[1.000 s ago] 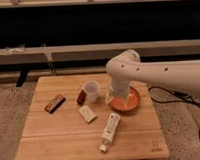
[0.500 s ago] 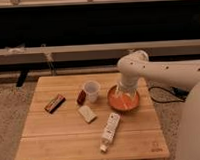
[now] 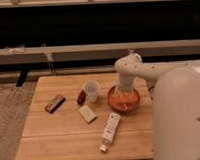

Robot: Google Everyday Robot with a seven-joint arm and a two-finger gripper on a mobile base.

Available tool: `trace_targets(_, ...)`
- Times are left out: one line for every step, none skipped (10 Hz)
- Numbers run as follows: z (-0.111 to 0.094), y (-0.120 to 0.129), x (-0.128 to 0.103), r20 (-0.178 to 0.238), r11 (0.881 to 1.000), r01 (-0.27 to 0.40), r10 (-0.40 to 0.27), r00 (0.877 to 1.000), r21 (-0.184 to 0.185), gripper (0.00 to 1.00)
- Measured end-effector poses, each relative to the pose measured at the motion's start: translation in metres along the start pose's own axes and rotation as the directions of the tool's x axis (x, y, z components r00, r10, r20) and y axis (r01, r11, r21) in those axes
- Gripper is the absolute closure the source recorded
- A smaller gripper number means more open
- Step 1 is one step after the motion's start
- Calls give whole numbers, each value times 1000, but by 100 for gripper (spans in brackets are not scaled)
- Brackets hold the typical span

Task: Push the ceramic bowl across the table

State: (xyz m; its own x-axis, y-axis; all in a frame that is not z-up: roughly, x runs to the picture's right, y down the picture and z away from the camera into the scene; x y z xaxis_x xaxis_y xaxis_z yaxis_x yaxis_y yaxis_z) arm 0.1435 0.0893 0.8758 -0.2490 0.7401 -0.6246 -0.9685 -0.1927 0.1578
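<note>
The orange-red ceramic bowl [image 3: 123, 100] sits on the right side of the light wooden table [image 3: 55, 131], close to the right edge. My white arm reaches in from the right, and the gripper [image 3: 125, 93] points down into the bowl, at or just above its inside. The arm's large near segment hides the table's right edge and front right corner.
A small white cup [image 3: 92, 90] stands left of the bowl with a small dark red thing [image 3: 81, 97] beside it. A brown bar [image 3: 54, 103] lies at the left, a pale packet [image 3: 87, 113] at the middle, and a white tube [image 3: 110, 130] in front of the bowl.
The arm has swung right and nearer to the camera, now filling the right of the view. The gripper moved a little right over the bowl, which has not moved.
</note>
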Motion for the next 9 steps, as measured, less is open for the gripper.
trace_targets(7, 6, -3, -10, 1000, 7, -7, 1000, 2, 35)
trace_targets(14, 15, -6, -20, 1000, 20, -20, 1000, 4, 35)
trace_targets(19, 27, -8, -31, 999, 39, -39, 999, 5, 35)
trace_targets(25, 42, -11, -45, 998, 69, -69, 997, 6, 35)
trace_targets(29, 51, -13, -55, 996, 90, -89, 995, 5, 35)
trace_targets(33, 59, -15, -65, 994, 106, -105, 992, 7, 35)
trace_targets(37, 72, -17, -74, 992, 127, -127, 989, 0, 35)
trace_targets(40, 74, -20, -79, 991, 136, -136, 988, -1, 35)
trace_targets(40, 79, -23, -81, 989, 146, -145, 986, -2, 35)
